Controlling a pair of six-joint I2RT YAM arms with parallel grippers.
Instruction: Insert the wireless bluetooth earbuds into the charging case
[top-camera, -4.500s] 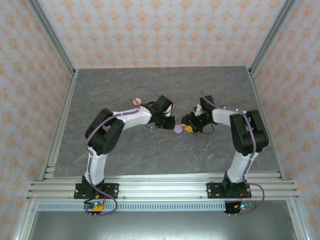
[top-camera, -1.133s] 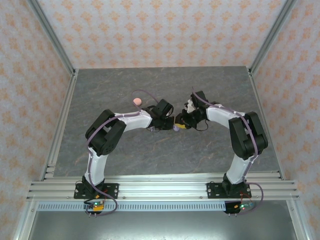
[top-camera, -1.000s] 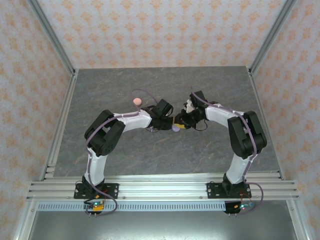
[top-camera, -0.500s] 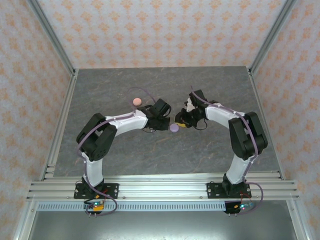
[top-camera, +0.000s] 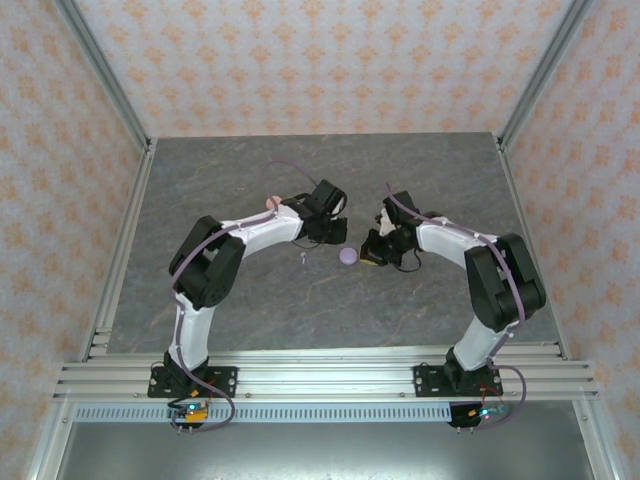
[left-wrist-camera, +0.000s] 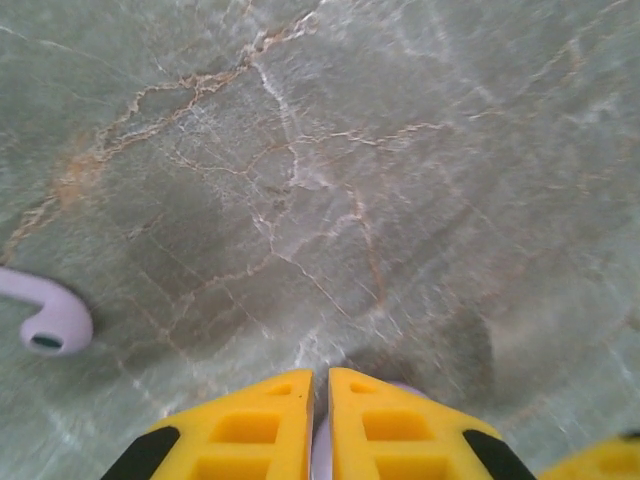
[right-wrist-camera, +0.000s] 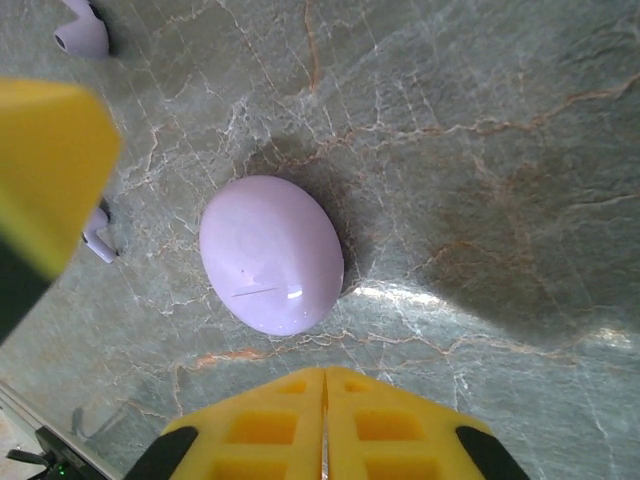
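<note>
A smooth, oval lilac plastic charging case (right-wrist-camera: 272, 255) lies shut on the grey marbled desk (top-camera: 250, 300), a short thin scratch on its glossy lid. One tiny lilac stemmed earbud (right-wrist-camera: 97, 237) lies just beside the case, and a second lilac earbud (right-wrist-camera: 82, 32) lies further off. Neither sits in the case.

The right gripper (right-wrist-camera: 323, 400) has its yellow fingers pressed together and holds nothing, its tips just short of the case. The left gripper (left-wrist-camera: 320, 415) shows only a thin slit; a pale lilac sliver shows in it, and I cannot tell what that is.

Since half a second ago the left wrist has swung towards the back of the desk, uncovering an earbud there, and the right gripper has drawn slightly back. The case has stayed put.
</note>
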